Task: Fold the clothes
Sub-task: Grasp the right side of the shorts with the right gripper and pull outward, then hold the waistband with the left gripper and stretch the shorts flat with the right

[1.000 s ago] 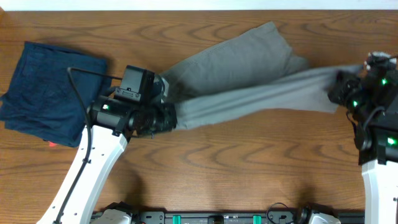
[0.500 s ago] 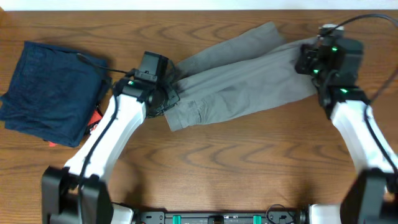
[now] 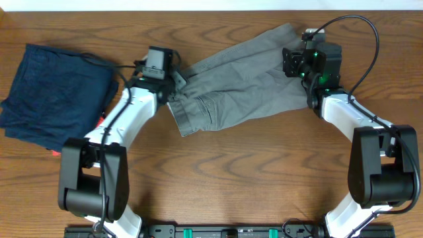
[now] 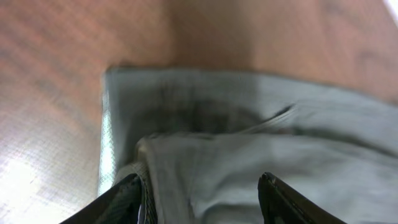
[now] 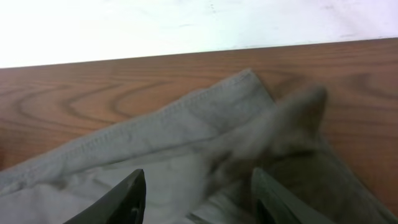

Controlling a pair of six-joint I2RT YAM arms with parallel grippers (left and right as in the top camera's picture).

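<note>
The grey shorts lie doubled over on the wooden table, running from front left to back right. My left gripper hovers at their left end. In the left wrist view its jaws stand wide apart over the wrinkled fabric, so the gripper is open. My right gripper is over the right end. Seen from the right wrist, it is open too, with the hemmed edge of the shorts lying below and ahead. Neither gripper pinches cloth.
A dark navy folded garment sits at the far left, with something red poking out from under it. The table's back edge meets a white wall just behind the shorts. Bare wood fills the front.
Both arms carried the stretched shorts toward the back and laid them over themselves. Both grippers went from shut on the fabric to open, letting it go.
</note>
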